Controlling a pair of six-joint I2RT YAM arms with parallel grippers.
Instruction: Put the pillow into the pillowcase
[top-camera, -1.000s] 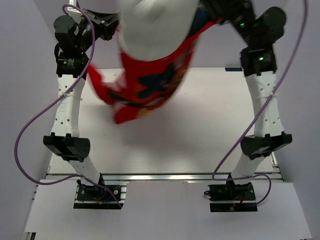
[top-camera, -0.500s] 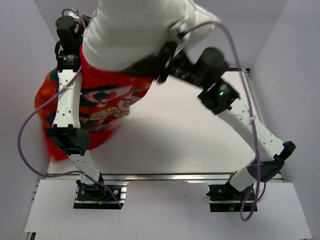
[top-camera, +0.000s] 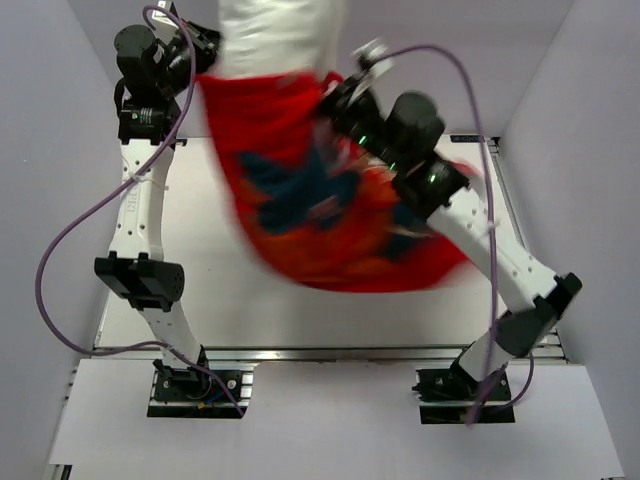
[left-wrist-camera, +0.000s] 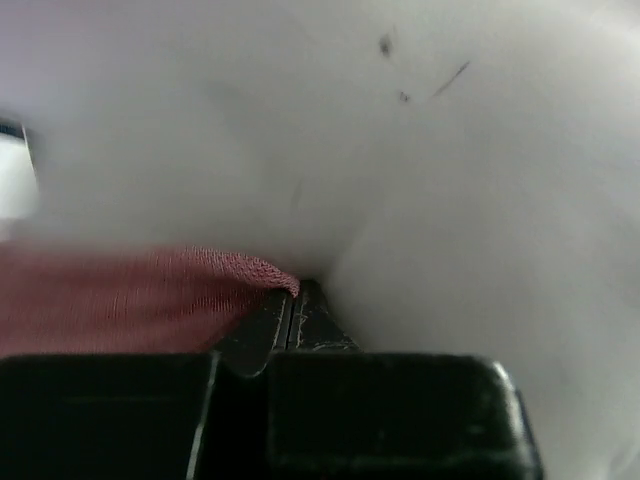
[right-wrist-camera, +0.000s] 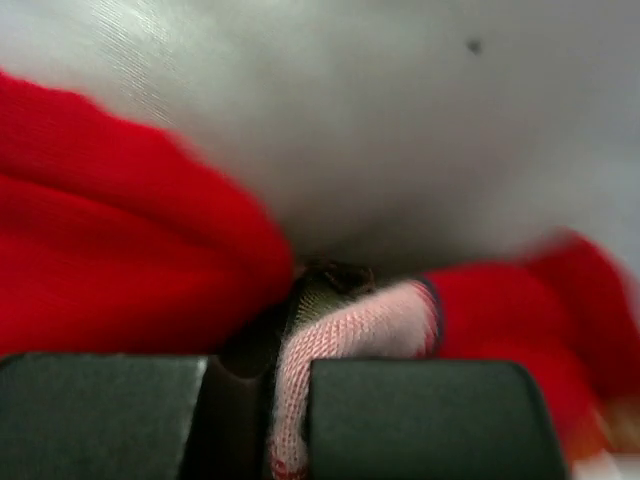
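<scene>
My two arms rise from the near edge of the table (top-camera: 300, 310) and both reach up and away from me. Between them the pillowcase (top-camera: 320, 210) hangs in the air over the tabletop. It is a blurred red sheet with dark blue patches, and its right side passes under my right forearm as seen from above.

My left pincer (left-wrist-camera: 292, 305) is closed at the cloth's upper left corner. From that wrist I see my fingers pressed together with the faded pink edge of the cloth caught at their tips. My right pincer (right-wrist-camera: 318, 290) is closed too, at the upper right of the cloth. A pale pink and white strip of hem runs down through the gap between its fingers, with bright red folds bunched on either side.

Just beyond both sets of fingertips is the pillow (top-camera: 275, 35), white and puffy, filling the far part of each wrist view and touching the cloth I hold. From above it sits at the far end, held up off the table. The red rim of the case crosses its lower end and the rest stands out past the opening. I cannot tell how much of it is inside.
</scene>
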